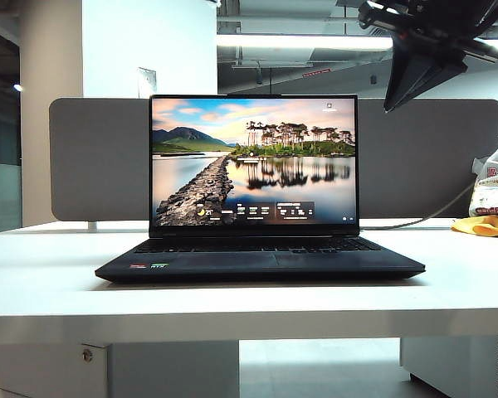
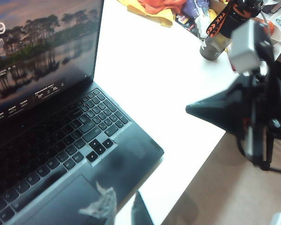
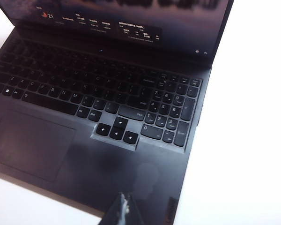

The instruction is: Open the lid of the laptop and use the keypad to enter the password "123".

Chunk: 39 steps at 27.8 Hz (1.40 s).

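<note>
Laptop open on the white table, both grippers above its right front corner.

Exterior view: the laptop [image 1: 260,262] sits mid-table [image 1: 50,290], its lid [image 1: 254,160] upright with a lake scene lit, before a grey partition board [image 1: 100,157]; the right gripper [image 1: 415,70] hangs above the lid's top right corner.
Left wrist view: the left gripper [image 2: 119,208], jaws slightly apart and holding nothing, hovers over the laptop's palm rest, keypad [image 2: 100,112] beyond.
Right wrist view: fingertips together by the laptop's front edge; keypad [image 3: 168,110] bare.

Bright overhead light — overexposed table glare
</note>
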Tool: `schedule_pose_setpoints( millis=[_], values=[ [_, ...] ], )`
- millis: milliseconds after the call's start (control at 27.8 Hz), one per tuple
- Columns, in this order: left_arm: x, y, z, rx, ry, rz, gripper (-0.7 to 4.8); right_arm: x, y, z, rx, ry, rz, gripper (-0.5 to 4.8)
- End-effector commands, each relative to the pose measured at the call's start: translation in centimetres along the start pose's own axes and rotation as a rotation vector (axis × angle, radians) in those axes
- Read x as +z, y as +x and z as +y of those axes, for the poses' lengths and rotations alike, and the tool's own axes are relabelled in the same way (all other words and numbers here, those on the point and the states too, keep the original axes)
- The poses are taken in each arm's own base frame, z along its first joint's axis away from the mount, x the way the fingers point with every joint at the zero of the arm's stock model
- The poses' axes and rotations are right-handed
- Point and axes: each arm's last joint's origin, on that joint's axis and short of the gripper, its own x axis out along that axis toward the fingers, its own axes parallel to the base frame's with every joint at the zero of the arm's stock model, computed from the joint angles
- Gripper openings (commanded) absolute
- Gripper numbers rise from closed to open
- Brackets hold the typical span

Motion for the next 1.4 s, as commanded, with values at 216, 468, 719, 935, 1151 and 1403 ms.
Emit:
schedule_pose_setpoints(
  millis=[216, 468, 719, 935, 1151, 1403],
  values=[
    [-2.6, -2.9, -3.2, -0.003, 0.038, -0.057, 0.51, 2.5, 3.1, 0.0, 0.032, 0.006, 0.052, -0.06],
    [-3.5, -2.9, -4.9, -0.054, 0.058, -0.018, 0.51, 4.1, 7.2, -0.3, 0.036, 0.021, 0.163, -0.06],
    [-3.7, -3.3, -6.2, -0.071, 0.092, -0.016, 0.51, 4.1, 10.3, -1.2, 0.024, 0.043, 0.204, -0.05],
    [-3.8, -5.7, -6.8, 0.023, 0.134, -0.055, 0.51, 3.4, 12.0, -2.6, 0.005, 0.084, 0.231, -0.06],
    [-4.1, -5.9, -6.8, 0.029, 0.151, -0.049, 0.51, 3.9, 14.0, -2.8, 0.024, 0.094, 0.273, -0.05],
    [-4.3, -5.8, -6.7, 0.044, 0.161, -0.034, 0.51, 5.0, 16.3, -3.0, 0.015, 0.107, 0.33, -0.05]
  ],
)
